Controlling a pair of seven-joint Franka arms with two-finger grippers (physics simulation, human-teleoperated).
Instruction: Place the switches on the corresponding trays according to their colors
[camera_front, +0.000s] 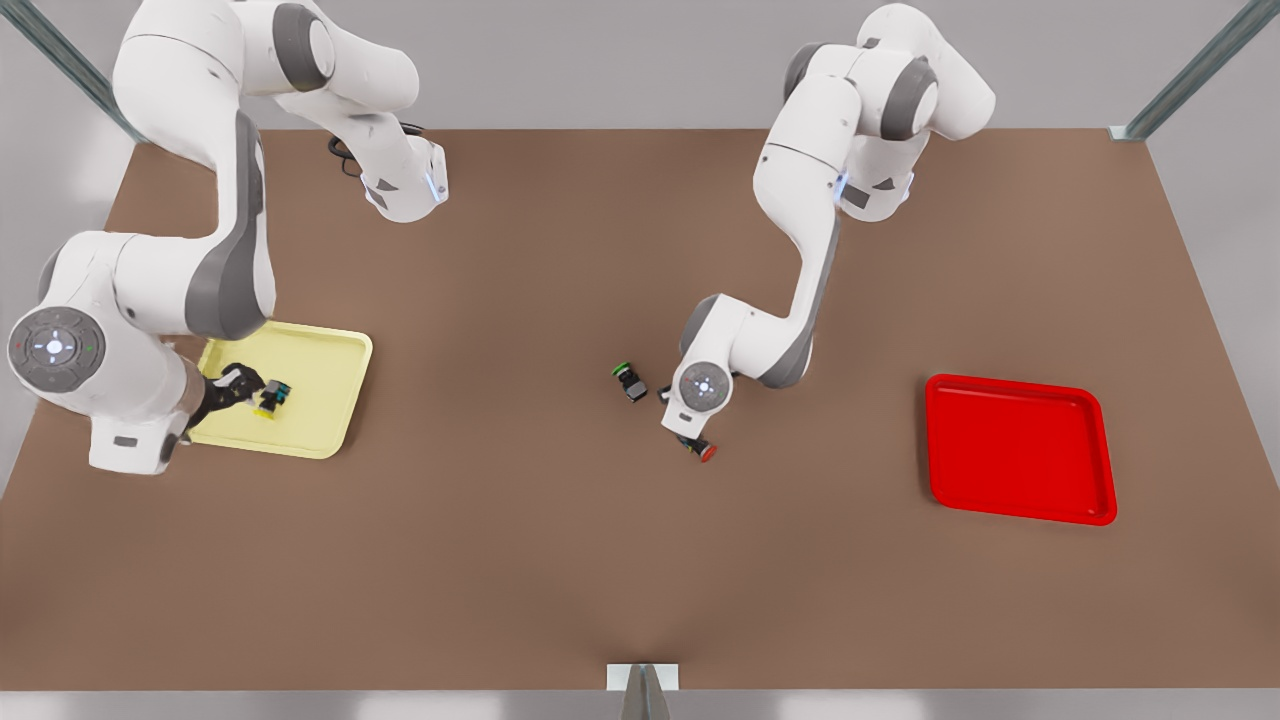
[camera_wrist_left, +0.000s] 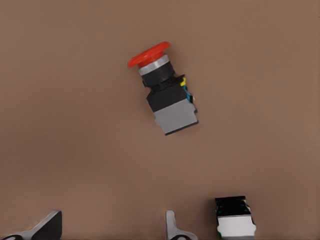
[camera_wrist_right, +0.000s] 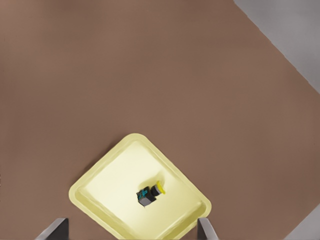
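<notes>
Yellow switch (camera_wrist_right: 150, 193) lies on its side in the yellow tray (camera_wrist_right: 110, 190); right gripper (camera_wrist_right: 131, 231) hangs above it, released. Red switch (camera_wrist_left: 166, 89) lies on the desk (camera_front: 560, 540), well apart from the red tray (camera_front: 1100, 455). Left gripper (camera_wrist_left: 112, 227) is over it, fingers spread. Judged light, rigid, smooth-capped: grasp the blocky body's flat sides.

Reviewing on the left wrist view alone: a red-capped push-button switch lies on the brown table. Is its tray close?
Observer: No. The left end effector hovers mid-table; the bright red square plastic tray sits apart, toward the front view's right.
Operator: And the yellow switch?
Observer: The yellow-capped push-button switch lies in the pale yellow square plastic tray.
Operator: Held?
Observer: No; the right end effector is open above it.
</notes>
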